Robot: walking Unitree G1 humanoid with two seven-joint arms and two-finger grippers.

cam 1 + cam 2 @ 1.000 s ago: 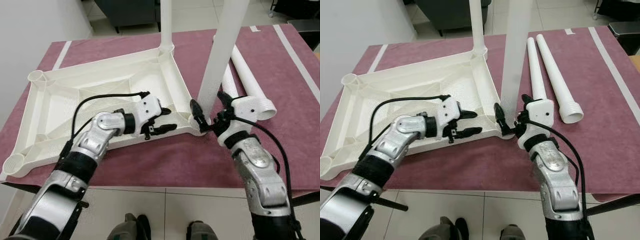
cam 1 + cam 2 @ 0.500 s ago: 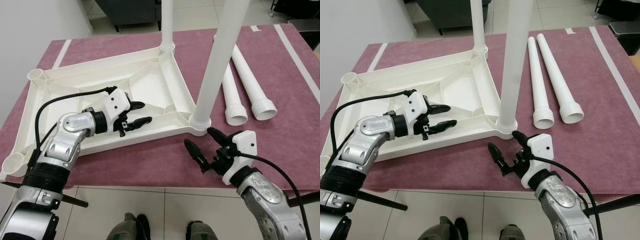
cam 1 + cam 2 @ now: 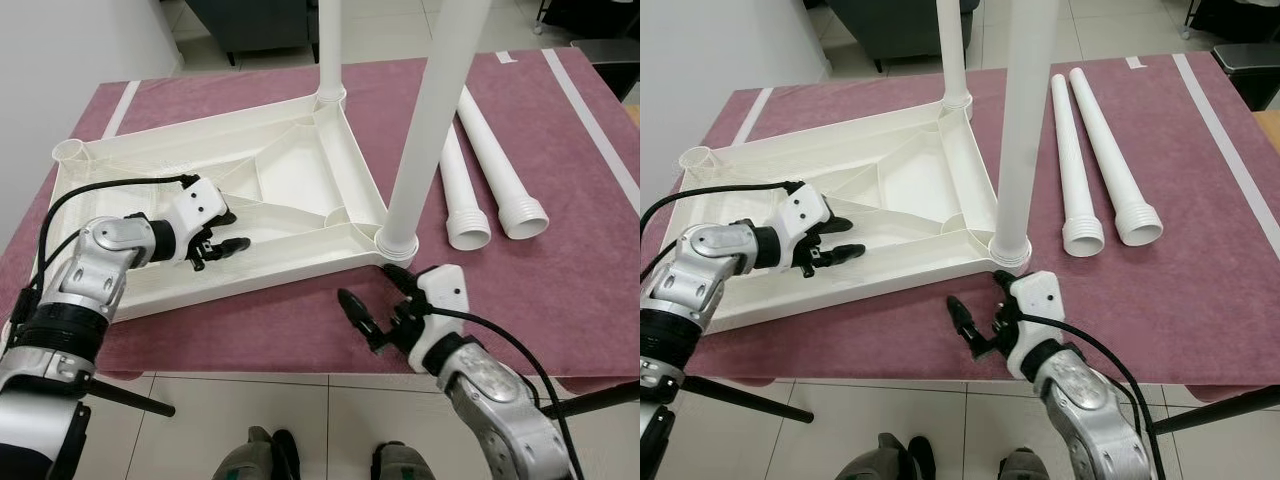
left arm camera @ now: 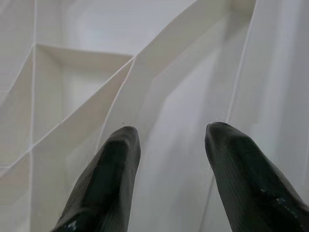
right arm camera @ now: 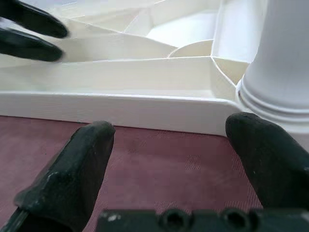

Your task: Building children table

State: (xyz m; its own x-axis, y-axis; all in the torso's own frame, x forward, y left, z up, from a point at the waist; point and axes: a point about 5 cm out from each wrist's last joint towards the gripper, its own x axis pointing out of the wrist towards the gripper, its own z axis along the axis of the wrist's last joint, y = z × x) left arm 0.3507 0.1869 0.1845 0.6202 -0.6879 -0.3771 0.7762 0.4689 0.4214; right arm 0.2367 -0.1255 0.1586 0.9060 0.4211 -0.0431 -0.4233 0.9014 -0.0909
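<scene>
Hovering apart, R hand point(image 3: 378, 305) faces tabletop point(image 5: 145, 108) rim; L hand point(image 4: 169, 133), apart, over its ribs

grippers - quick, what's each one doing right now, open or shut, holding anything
Left gripper: open, holding nothing, fingers over the ribbed underside of the upturned tabletop.
Right gripper: open, holding nothing, over the maroon mat by the near screwed-in leg.

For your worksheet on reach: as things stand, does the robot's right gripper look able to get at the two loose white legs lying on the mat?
Probably yes. The right gripper is open and holds nothing, and the loose legs lie uncovered on the mat to its right. The upright leg stands clear of that path.
</scene>
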